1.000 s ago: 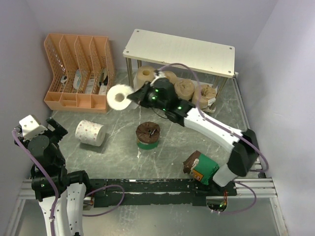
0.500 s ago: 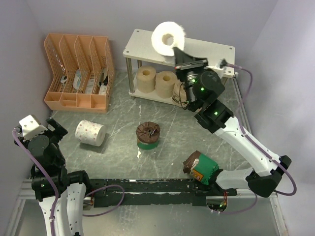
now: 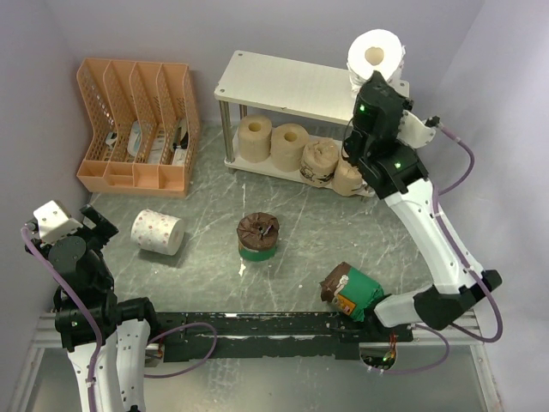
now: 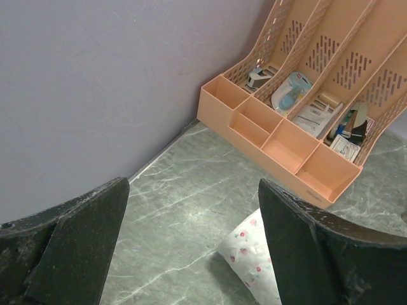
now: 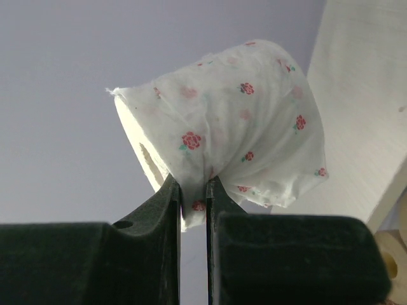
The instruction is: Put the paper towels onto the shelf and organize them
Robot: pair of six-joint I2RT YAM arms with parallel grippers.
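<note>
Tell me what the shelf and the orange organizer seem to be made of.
The shelf: pale matte boards, probably laminate or painted wood, on thin shiny legs, apparently metal. The orange organizer: likely moulded plastic, given its slotted walls and even colour.

white roll (image 5: 235,108) w/ red roses, orange organizer (image 3: 129,178)

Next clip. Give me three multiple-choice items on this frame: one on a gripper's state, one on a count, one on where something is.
1. The left gripper is: A shut on a roll; B open, empty; C shut, empty.
2. Tan rolls on the shelf's lower tier: A four; B two; C six.
3. The right gripper holds its white roll: A by the left gripper; B on the lower tier; C up at the shelf's right end.
Key: 1 B, its jaws stand wide apart; 2 A, four sit in a row; 3 C, the top view shows it there.
</note>
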